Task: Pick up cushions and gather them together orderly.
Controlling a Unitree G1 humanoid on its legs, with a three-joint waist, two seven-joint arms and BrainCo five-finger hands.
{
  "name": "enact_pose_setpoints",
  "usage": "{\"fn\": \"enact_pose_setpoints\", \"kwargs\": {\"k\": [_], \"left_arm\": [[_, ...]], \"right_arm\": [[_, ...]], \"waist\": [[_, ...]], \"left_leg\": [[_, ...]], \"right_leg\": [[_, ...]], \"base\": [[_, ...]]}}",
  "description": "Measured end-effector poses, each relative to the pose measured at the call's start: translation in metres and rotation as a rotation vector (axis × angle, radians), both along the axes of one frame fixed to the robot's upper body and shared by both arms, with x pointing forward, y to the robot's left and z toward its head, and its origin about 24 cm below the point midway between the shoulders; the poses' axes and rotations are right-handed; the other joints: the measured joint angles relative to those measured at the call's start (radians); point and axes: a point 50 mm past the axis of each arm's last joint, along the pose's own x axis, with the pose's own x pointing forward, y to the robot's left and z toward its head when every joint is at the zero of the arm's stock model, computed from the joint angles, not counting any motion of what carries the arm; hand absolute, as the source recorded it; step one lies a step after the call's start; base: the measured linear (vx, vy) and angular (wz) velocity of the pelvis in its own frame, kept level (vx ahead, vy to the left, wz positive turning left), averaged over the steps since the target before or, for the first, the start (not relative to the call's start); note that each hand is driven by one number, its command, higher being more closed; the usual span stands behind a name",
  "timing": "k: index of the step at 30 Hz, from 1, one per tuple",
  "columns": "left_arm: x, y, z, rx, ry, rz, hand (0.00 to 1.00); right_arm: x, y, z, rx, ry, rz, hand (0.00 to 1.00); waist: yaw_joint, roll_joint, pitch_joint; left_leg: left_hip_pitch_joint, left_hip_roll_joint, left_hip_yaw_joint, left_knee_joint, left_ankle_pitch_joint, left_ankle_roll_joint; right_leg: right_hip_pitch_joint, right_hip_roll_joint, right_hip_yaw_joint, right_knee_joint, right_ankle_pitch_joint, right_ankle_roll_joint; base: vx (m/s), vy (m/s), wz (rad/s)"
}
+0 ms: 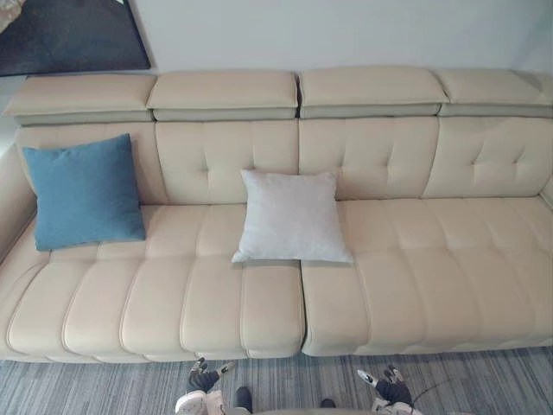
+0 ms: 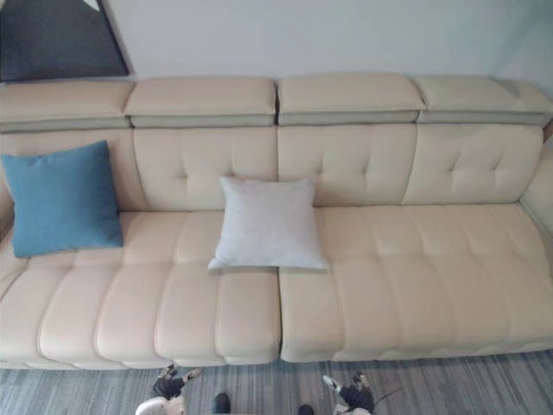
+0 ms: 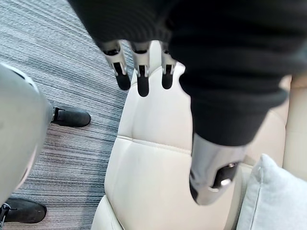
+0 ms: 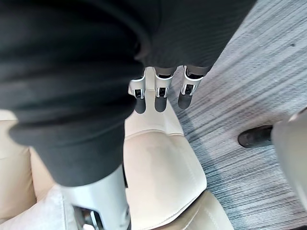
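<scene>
A blue cushion (image 1: 84,191) leans upright against the backrest at the left end of a long beige leather sofa (image 1: 432,277). A light grey cushion (image 1: 291,217) rests near the sofa's middle, tilted back against the backrest across the seam between two seats. Both hands hang low in front of the sofa's front edge, over the carpet. My left hand (image 1: 204,379) is open, its fingers (image 3: 139,72) straight and holding nothing, with a corner of the grey cushion (image 3: 268,201) past its thumb. My right hand (image 1: 390,391) is also open, its fingers (image 4: 160,91) relaxed above the seat edge.
Grey striped carpet (image 1: 104,389) runs along the sofa's front. A pale wall stands behind the sofa, with a dark panel (image 1: 69,35) on it at the upper left. Padded headrests (image 1: 225,91) top the backrest.
</scene>
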Motion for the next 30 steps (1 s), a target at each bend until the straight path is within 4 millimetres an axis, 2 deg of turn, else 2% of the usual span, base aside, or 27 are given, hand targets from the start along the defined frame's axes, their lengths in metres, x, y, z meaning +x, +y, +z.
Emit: {"fn": "enact_pose_setpoints", "kwargs": {"k": [5,9,13,15,16,17,18,19,20,21,22,23,25,27,28,29,30], "left_arm": [[0.001,0.0,0.0,0.007,0.002,-0.018,0.0],[0.006,-0.002,0.001,0.024,-0.004,-0.07,0.0],[0.019,-0.005,0.005,0.035,-0.031,-0.122,0.0],[0.032,-0.006,0.009,0.048,-0.06,-0.154,0.0],[0.035,-0.006,0.01,0.049,-0.067,-0.158,0.0],[0.04,-0.008,0.012,0.048,-0.082,-0.166,0.0],[0.042,-0.009,0.012,0.046,-0.086,-0.166,0.0],[0.046,-0.011,0.015,0.043,-0.106,-0.165,0.0],[0.049,-0.012,0.017,0.039,-0.125,-0.15,0.0],[0.05,-0.014,0.017,0.035,-0.13,-0.143,0.0],[0.055,-0.011,0.021,0.046,-0.149,-0.141,0.0],[0.055,-0.008,0.022,0.057,-0.153,-0.14,0.0],[0.056,-0.004,0.022,0.065,-0.153,-0.136,0.0],[0.054,-0.014,0.02,0.03,-0.143,-0.115,0.0],[0.052,-0.019,0.019,0.017,-0.137,-0.12,0.0],[0.055,-0.021,0.02,0.022,-0.144,-0.141,0.0],[0.056,-0.023,0.02,0.022,-0.145,-0.163,0.0]], "right_arm": [[0.0,0.005,-0.002,0.018,0.017,0.002,0.0],[0.007,0.007,-0.003,0.027,0.016,0.011,0.0],[0.031,0.015,0.002,0.03,-0.033,0.067,0.0],[0.047,0.025,0.006,0.046,-0.072,0.077,0.0],[0.048,0.027,0.006,0.05,-0.072,0.075,0.0],[0.049,0.03,0.006,0.058,-0.078,0.075,0.0],[0.05,0.031,0.007,0.059,-0.079,0.074,0.0],[0.048,0.031,0.006,0.056,-0.073,0.076,0.0],[0.05,0.029,0.007,0.045,-0.076,0.088,0.0],[0.056,0.03,0.009,0.043,-0.092,0.094,0.0],[0.056,0.033,0.01,0.045,-0.097,0.1,0.0],[0.053,0.034,0.009,0.049,-0.09,0.099,0.0],[0.057,0.032,0.011,0.042,-0.1,0.104,0.0],[0.065,0.028,0.014,0.024,-0.121,0.11,0.0],[0.068,0.023,0.016,0.005,-0.125,0.113,0.0],[0.07,0.024,0.016,0.005,-0.127,0.113,0.0],[0.081,0.027,0.021,0.002,-0.156,0.126,0.0]], "waist": [[0.0,-0.002,0.001],[0.003,-0.011,0.007],[0.005,-0.029,0.031],[0.005,-0.053,0.051],[0.004,-0.057,0.059],[0.0,-0.066,0.067],[0.0,-0.066,0.068],[0.001,-0.068,0.069],[0.01,-0.038,0.075],[0.008,-0.032,0.079],[0.006,-0.031,0.079],[0.01,-0.046,0.069],[0.022,-0.065,0.058],[0.043,-0.044,0.043],[0.058,-0.049,0.046],[0.06,-0.06,0.052],[0.069,-0.041,0.066]], "left_leg": [[0.008,-0.007,0.013,0.0,-0.004,0.002],[0.023,-0.008,0.038,0.001,-0.008,0.004],[0.017,-0.007,0.092,0.003,-0.019,0.004],[-0.052,0.005,0.12,0.086,-0.052,0.01],[-0.065,0.007,0.12,0.11,-0.059,0.012],[-0.11,0.018,0.12,0.191,-0.093,0.02],[-0.121,0.021,0.119,0.217,-0.105,0.022],[-0.148,0.035,0.121,0.279,-0.13,0.033],[-0.174,0.081,0.129,0.296,-0.146,0.048],[-0.176,0.089,0.126,0.3,-0.143,0.045],[-0.17,0.095,0.115,0.305,-0.137,0.037],[-0.178,0.09,0.108,0.329,-0.138,0.039],[-0.209,0.086,0.12,0.385,-0.14,0.042],[-0.219,0.099,0.123,0.36,-0.125,0.043],[-0.228,0.104,0.136,0.356,-0.107,0.034],[-0.242,0.102,0.142,0.379,-0.106,0.035],[-0.262,0.118,0.143,0.398,-0.099,0.022]], "right_leg": [[0.003,-0.005,0.018,0.002,0.003,0.004],[-0.001,-0.006,0.039,0.015,0.004,0.005],[-0.051,-0.005,0.085,0.033,0.013,0.011],[-0.092,-0.01,0.103,0.042,0.022,0.02],[-0.095,-0.011,0.103,0.043,0.024,0.021],[-0.104,-0.011,0.099,0.048,0.035,0.019],[-0.104,-0.01,0.098,0.049,0.038,0.024],[-0.102,-0.006,0.106,0.037,0.062,0.053],[-0.104,0.014,0.087,0.058,0.073,0.053],[-0.118,0.015,0.063,0.141,0.03,0.028],[-0.146,-0.003,0.003,0.393,-0.085,-0.002],[-0.117,-0.028,-0.017,0.508,-0.134,0.028],[-0.113,-0.034,-0.034,0.501,-0.151,0.037],[-0.098,-0.01,-0.037,0.43,-0.155,0.039],[-0.083,-0.02,-0.03,0.424,-0.212,0.025],[-0.079,-0.019,-0.033,0.392,-0.23,0.007],[-0.046,0.009,-0.04,0.304,-0.236,-0.01]], "base": [[0.04,0.016,-0.08],[0.0,0.011,-0.16],[-0.07,0.021,-0.4],[-0.08,0.0,-0.27],[-0.05,-0.012,-0.06],[-0.03,-0.004,0.03],[-0.03,0.012,-0.04],[-0.04,0.01,-0.25],[-0.04,0.019,-0.25],[-0.07,0.015,-0.07],[0.01,-0.016,0.17],[0.01,-0.058,0.16],[-0.04,-0.1,-0.03],[-0.09,-0.054,-0.13],[-0.08,-0.139,-0.05],[-0.21,-0.239,-0.18],[-0.22,-0.182,-0.22]]}}
